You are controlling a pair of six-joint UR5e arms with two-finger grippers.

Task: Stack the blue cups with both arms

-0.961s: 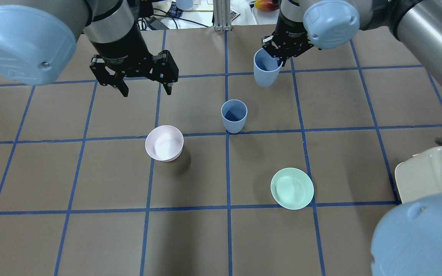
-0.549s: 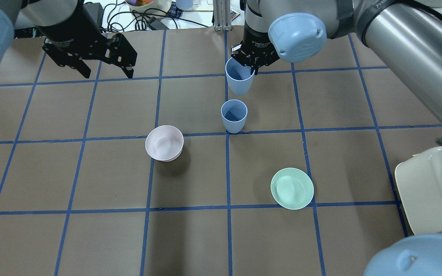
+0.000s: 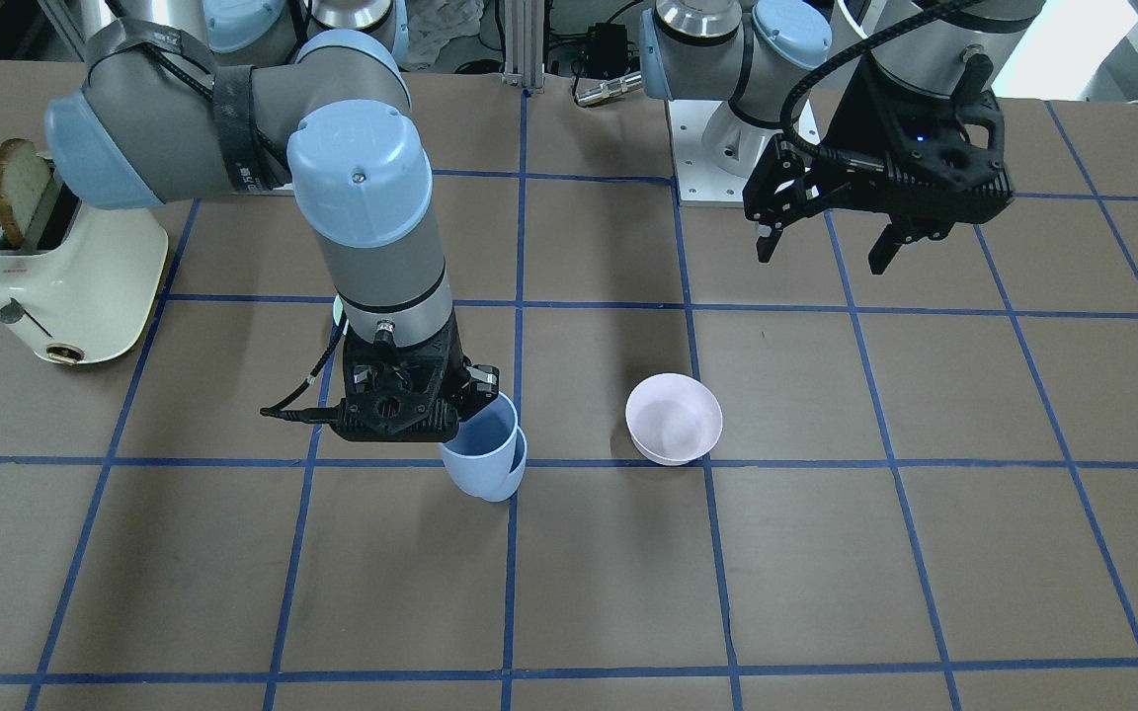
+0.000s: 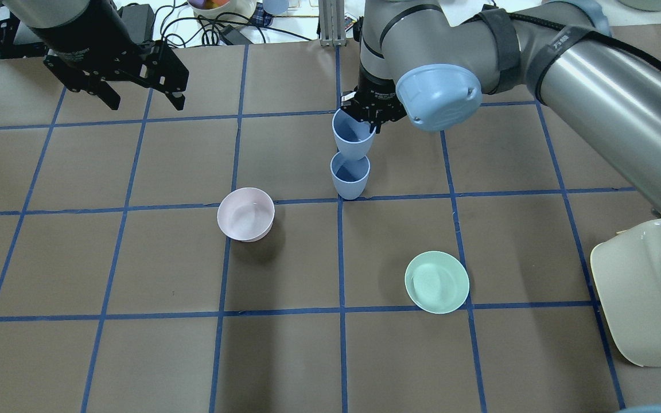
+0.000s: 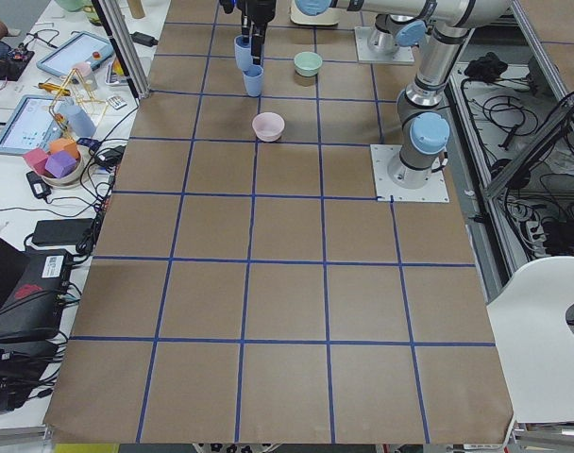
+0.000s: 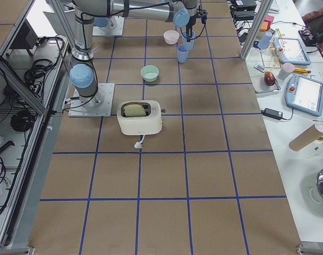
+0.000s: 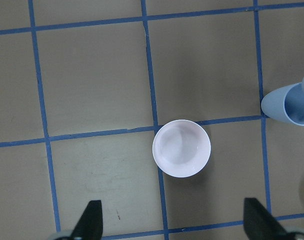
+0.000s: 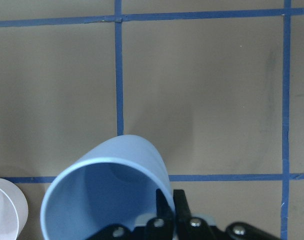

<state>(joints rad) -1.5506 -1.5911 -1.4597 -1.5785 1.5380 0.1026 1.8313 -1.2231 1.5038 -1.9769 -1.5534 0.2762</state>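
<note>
One blue cup stands upright near the table's middle. My right gripper is shut on the rim of the second blue cup and holds it tilted, its base right over the standing cup's far rim. I cannot tell whether the two touch. In the front view the held cup hides most of the standing one. The right wrist view shows the held cup pinched at its rim. My left gripper is open and empty, raised over the far left of the table; it also shows in the front view.
A pale pink bowl sits left of the standing cup and shows in the left wrist view. A mint-green bowl sits nearer, to the right. A cream toaster stands at the right edge. Blue tape lines grid the brown table.
My right arm carried the held cup left and nearer, to above the standing cup. My left gripper pulled back to the far left and stayed open.
</note>
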